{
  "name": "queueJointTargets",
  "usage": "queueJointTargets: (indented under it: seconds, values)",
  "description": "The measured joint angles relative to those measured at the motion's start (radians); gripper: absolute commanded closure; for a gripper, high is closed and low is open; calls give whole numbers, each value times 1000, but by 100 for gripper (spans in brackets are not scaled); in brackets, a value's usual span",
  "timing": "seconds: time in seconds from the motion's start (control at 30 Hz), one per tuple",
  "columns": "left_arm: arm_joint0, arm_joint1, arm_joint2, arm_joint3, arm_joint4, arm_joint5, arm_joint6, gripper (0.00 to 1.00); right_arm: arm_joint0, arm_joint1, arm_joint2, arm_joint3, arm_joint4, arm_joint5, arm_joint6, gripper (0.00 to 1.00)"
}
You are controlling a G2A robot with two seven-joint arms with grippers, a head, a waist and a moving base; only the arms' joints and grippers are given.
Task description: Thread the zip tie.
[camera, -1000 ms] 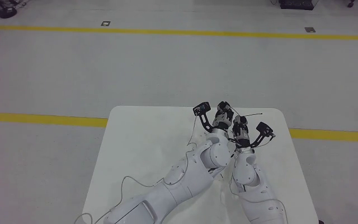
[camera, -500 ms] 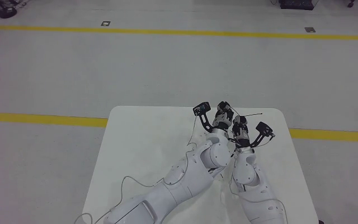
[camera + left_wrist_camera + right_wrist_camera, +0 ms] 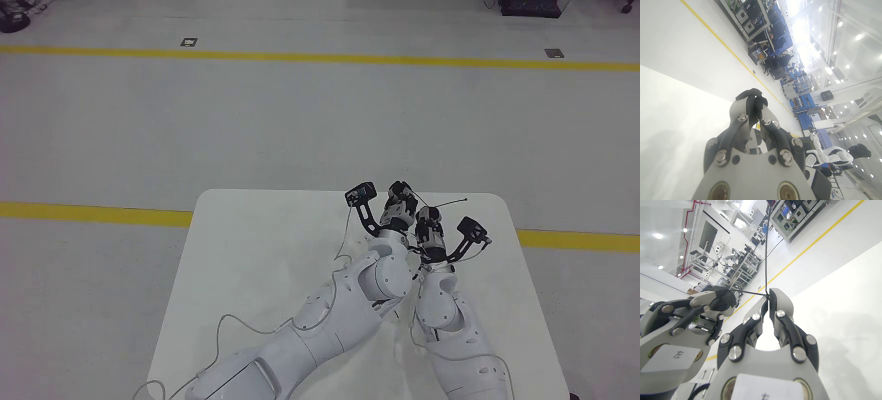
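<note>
1. Above the far part of the white tabletop (image 3: pixel 260 260), the black zip tie (image 3: pixel 766 256) is held in the air between the two pincers, clear of the surface.
2. One short stretch of it runs taut from pincer to pincer. A long thin tail leaves the meeting point and runs away into the air. In the top view that tail (image 3: pixel 452 203) points toward the tabletop's right side.
3. The right pincer (image 3: pixel 768 297) has its ribbed pads pressed together, nipping the tie at their very tips, where the two stretches meet.
4. The left pincer (image 3: pixel 726 294) sits just beside it, fingers closed tight on the other end of the short stretch. Its own wrist view (image 3: pixel 754 100) shows the black pads together with no gap.
5. In the top view both pincers are close together near the tabletop's far edge, right of its middle.
6. Beyond the tabletop lies pale floor (image 3: pixel 300 120), crossed by a yellow line (image 3: pixel 300 57).
</note>
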Motion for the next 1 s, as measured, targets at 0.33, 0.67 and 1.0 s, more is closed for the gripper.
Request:
queueJointTargets:
  seconds: [0.33,0.67,1.0]
  values:
    - [0,0,0,0,0,0,0,100,2,-1,-1,5,-2,-4,1,100]
    - [56,33,-51,-127,66,36,-71,100,6,-11,-37,-15,-2,37,-3,100]
    - [81,37,-64,-156,91,47,-87,100,16,-14,-40,-9,1,44,7,100]
